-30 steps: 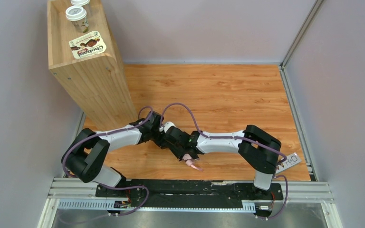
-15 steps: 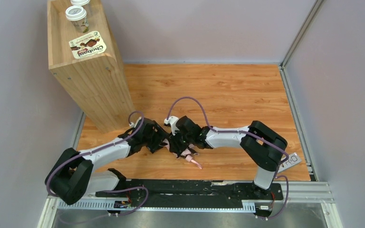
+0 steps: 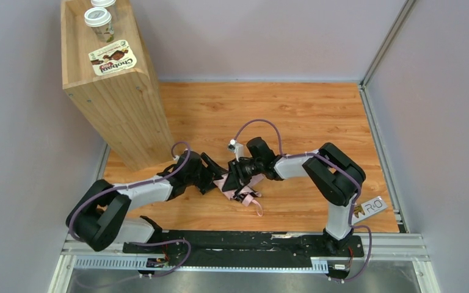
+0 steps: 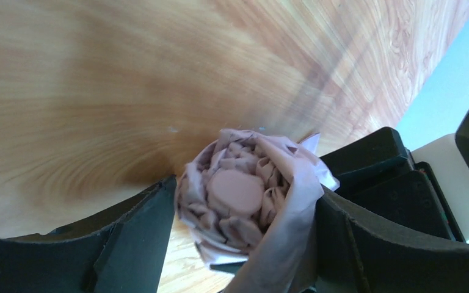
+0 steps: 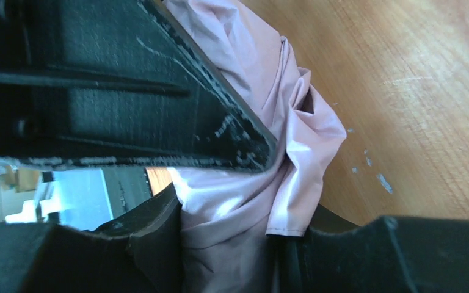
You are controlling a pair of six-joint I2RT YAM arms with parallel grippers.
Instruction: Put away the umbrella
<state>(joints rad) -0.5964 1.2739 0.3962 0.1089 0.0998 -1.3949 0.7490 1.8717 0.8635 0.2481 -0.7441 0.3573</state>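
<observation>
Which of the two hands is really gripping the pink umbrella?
The right hand: pink fabric of the umbrella is pinched between its fingers. The left hand stands open, its fingers wide on either side of the bundle's end.

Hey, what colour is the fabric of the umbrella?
Plain pale pink, with no pattern. The umbrella shows best in the left wrist view.

The bundled pink umbrella (image 4: 235, 183) points end-on at the camera, between the left gripper's (image 4: 246, 190) wide-spread fingers (image 4: 140, 226), over the wooden table (image 4: 98, 91).
</observation>
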